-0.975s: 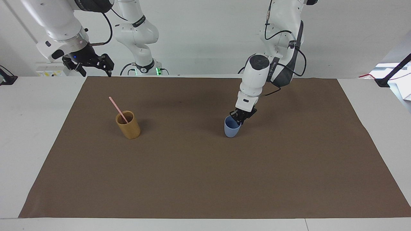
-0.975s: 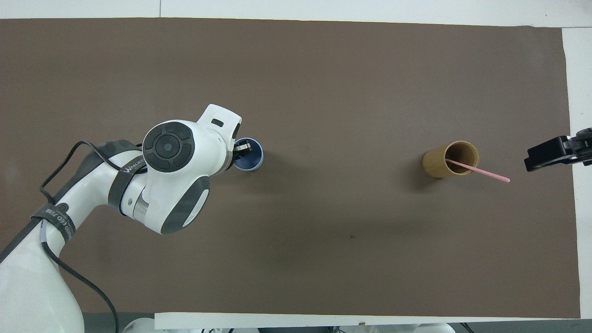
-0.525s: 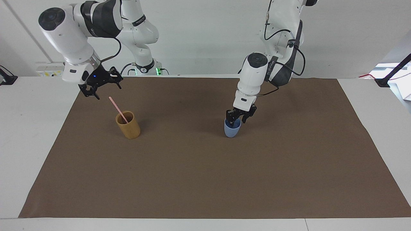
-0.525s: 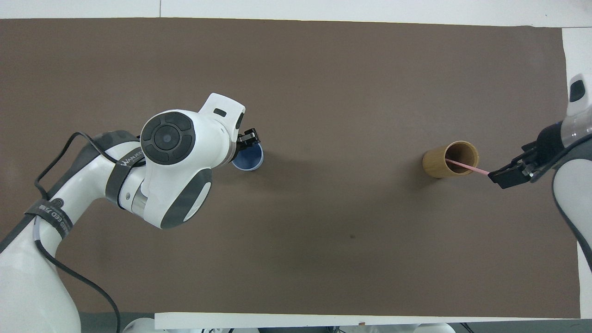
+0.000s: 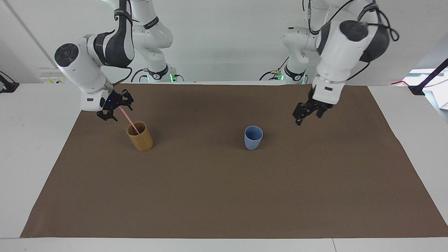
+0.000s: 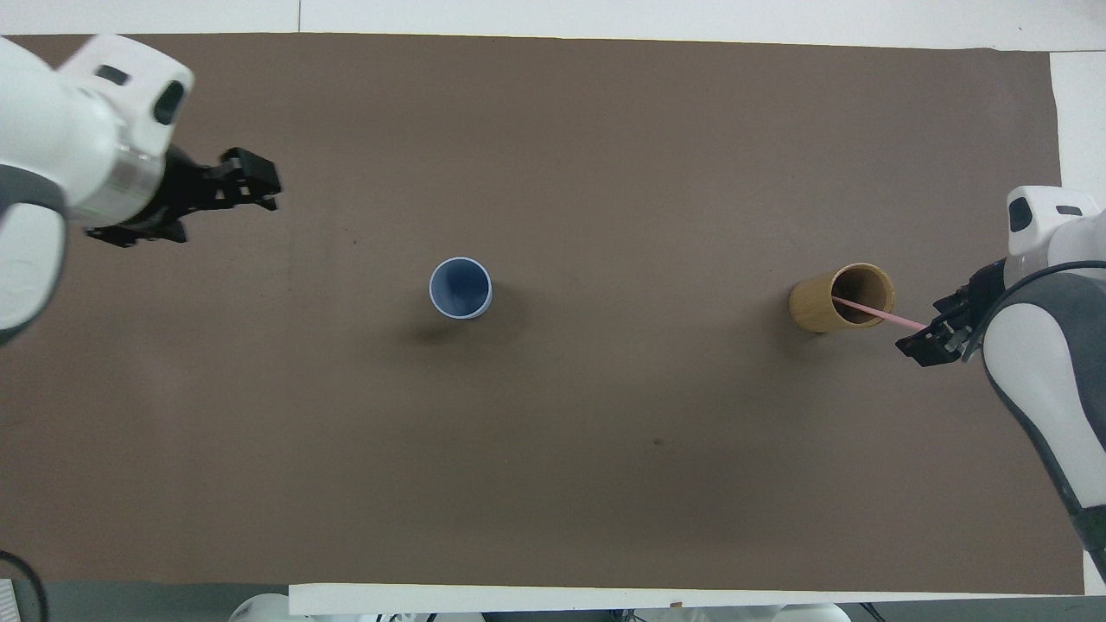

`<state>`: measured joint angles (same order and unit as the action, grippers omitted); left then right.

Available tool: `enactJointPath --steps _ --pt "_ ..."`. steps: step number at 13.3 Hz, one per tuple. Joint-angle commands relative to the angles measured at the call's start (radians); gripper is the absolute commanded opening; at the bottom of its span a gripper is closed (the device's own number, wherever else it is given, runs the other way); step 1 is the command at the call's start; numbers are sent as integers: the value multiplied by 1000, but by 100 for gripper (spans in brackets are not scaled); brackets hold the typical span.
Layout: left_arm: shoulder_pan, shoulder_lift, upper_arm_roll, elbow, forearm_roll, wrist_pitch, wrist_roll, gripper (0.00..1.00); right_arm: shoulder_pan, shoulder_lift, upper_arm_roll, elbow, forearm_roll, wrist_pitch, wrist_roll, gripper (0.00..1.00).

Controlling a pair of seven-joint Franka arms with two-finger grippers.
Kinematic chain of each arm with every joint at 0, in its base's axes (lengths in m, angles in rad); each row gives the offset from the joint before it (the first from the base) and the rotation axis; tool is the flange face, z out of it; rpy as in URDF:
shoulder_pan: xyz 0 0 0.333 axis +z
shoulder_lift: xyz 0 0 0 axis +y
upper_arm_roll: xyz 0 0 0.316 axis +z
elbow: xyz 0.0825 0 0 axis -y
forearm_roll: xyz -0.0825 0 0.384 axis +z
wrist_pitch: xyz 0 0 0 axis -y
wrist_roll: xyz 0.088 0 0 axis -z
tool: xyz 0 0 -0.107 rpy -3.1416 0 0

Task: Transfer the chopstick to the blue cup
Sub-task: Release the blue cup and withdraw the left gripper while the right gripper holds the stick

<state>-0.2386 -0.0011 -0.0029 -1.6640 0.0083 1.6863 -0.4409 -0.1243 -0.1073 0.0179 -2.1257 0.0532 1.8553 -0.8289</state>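
The blue cup [image 5: 253, 137] stands upright and empty in the middle of the brown mat; it also shows in the overhead view [image 6: 460, 288]. A single pink chopstick [image 5: 127, 120] leans in the mustard-tan cup [image 5: 140, 136], toward the right arm's end of the table. Both show in the overhead view too, the chopstick [image 6: 881, 313] and the tan cup [image 6: 842, 298]. My right gripper [image 5: 117, 109] is open, with the chopstick's upper end between its fingers; it also shows in the overhead view [image 6: 929, 341]. My left gripper [image 5: 308, 118] is open and empty, raised over the mat toward the left arm's end [image 6: 263, 183].
The brown mat [image 5: 224, 196] covers most of the white table. Nothing else stands on it apart from the two cups.
My left gripper has let go of the blue cup, lifted and swung away toward the left arm's end. My right gripper has come down onto the chopstick's upper end. The cups have not moved.
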Motion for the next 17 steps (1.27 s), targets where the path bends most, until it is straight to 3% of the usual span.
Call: enactJointPath --steps 1,3,5,6,9,13,17 --pt "135 18 -8 128 -1 -166 254 100 -9 -17 8 -28 11 13 5 59" --pt "163 16 -8 132 -1 -166 307 100 -8 -17 8 -28 11 10 28 54" --pt "163 9 -8 115 -2 -163 301 100 -6 -17 8 -28 11 5 48 39" --pt "163 7 -8 109 -2 -168 301 100 -6 -17 8 -27 11 2 60 25" --pt "163 6 -8 105 -2 -163 301 100 -5 -15 11 -19 11 -11 63 4" --pt "163 6 -8 105 -2 -163 301 100 -9 -8 11 100 10 -189 63 0" --pt "163 6 -8 105 -2 -165 301 100 -9 -17 11 367 -47 -517 63 0"
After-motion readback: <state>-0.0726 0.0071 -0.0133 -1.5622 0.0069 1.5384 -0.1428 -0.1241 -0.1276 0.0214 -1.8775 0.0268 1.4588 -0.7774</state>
